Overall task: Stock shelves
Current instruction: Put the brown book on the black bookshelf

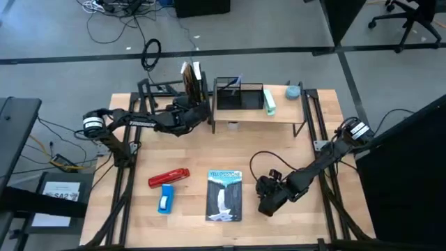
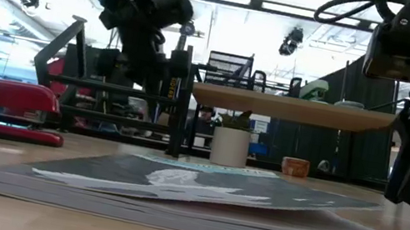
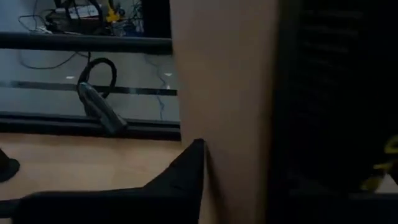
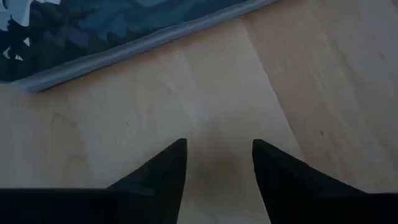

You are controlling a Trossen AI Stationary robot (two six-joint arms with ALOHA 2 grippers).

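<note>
wood shelf [image 1: 259,113] sits at 12 o'clock, long axis side to side, black rack [image 1: 150,94] beside it at 10. Left gripper [image 1: 198,111] is on upright books [image 1: 193,80] there, jaws hidden, can't tell. Right gripper [image 4: 217,163] jaws slightly apart, empty, near the flat book [image 1: 224,195]

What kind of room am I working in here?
Probably a lab or workshop, not a shop: the wooden table stands on a bare grey floor with loose cables, office chairs sit nearby, and ceiling strip lights hang overhead.
</note>
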